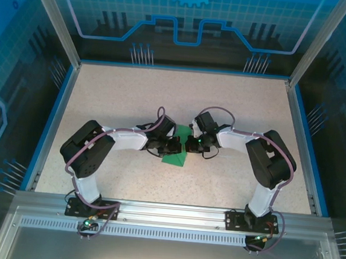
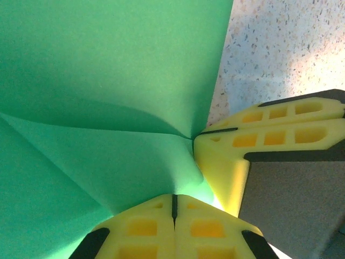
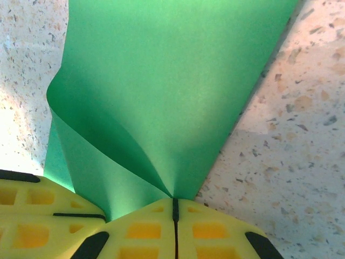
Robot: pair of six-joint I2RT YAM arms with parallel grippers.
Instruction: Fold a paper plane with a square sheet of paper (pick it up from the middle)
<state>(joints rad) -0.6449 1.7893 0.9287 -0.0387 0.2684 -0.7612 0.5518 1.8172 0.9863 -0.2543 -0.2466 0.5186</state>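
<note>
The bright-green sheet of paper (image 1: 175, 157) is at the middle of the table, bent up between the two grippers. In the left wrist view the sheet (image 2: 97, 81) buckles into curved folds that run down to my left gripper (image 2: 173, 198), whose yellow fingers are shut on its edge. My right gripper's fingers (image 2: 253, 137) press in beside it, pinching the paper at a crease. In the right wrist view the paper (image 3: 161, 81) curls and narrows into my right gripper (image 3: 173, 200), also shut on it. From above, the left gripper (image 1: 173, 145) and right gripper (image 1: 191, 144) nearly touch.
The speckled beige table (image 1: 133, 96) extends on all sides of the paper, bounded by a blue rim (image 1: 53, 125). Metal frame posts stand at the far corners, and an aluminium rail (image 1: 172, 213) carries both arm bases at the near edge.
</note>
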